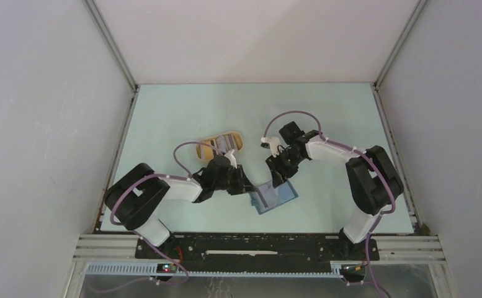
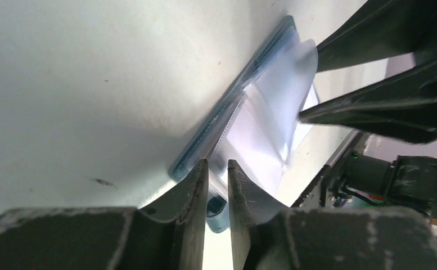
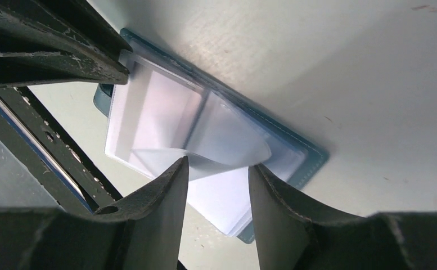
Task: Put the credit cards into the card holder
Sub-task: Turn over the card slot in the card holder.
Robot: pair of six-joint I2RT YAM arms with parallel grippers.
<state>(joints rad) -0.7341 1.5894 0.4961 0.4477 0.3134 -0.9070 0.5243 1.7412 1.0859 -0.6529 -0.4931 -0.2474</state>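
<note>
Likely to hold the small teal-blue folding card holder [image 1: 281, 195] open, the narrow left gripper [image 2: 217, 164] sits at its edge, while the half-wide right gripper [image 3: 219, 163] hovers over its clear plastic pockets [image 3: 160, 112].

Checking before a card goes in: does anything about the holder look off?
Yes. One clear sleeve of the open holder bows up in a curl instead of lying flat like the rest, just ahead of the right gripper. No tear or crease shows.
</note>
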